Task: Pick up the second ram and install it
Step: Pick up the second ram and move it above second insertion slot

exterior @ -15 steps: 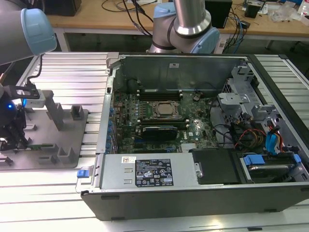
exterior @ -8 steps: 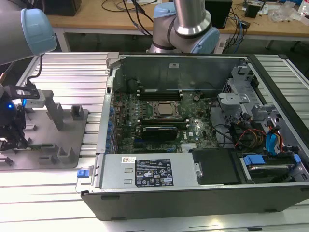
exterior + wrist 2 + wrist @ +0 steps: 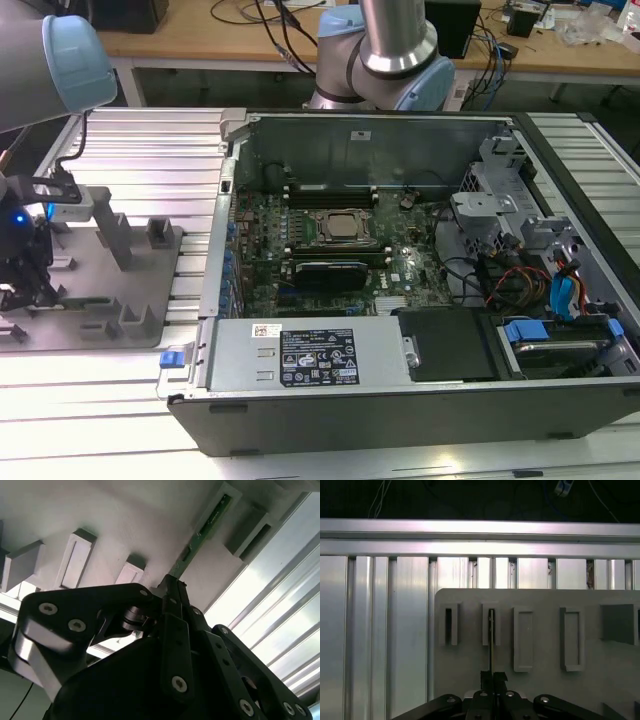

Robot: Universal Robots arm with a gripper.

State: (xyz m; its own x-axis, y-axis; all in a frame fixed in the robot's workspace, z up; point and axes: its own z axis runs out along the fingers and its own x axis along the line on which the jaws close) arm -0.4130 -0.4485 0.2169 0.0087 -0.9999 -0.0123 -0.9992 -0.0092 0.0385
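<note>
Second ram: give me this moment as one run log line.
phase: pick | end effector: shut on second ram | position: on edge in fixture tray slot

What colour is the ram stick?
The second ram is green with dark chips; second wrist view shows it best.

Tray blocks (image 3: 522,639) close beside pincer (image 3: 493,676)

On the bench (image 3: 130,150) the tray (image 3: 120,300) is set at the exterior view's left, with the case (image 3: 400,400) just beside it on the right and the motherboard (image 3: 330,250) laid inside. The ram (image 3: 202,530) is stood on edge in a tray slot (image 3: 484,625), one end clasped in the pincer (image 3: 172,587).
</note>
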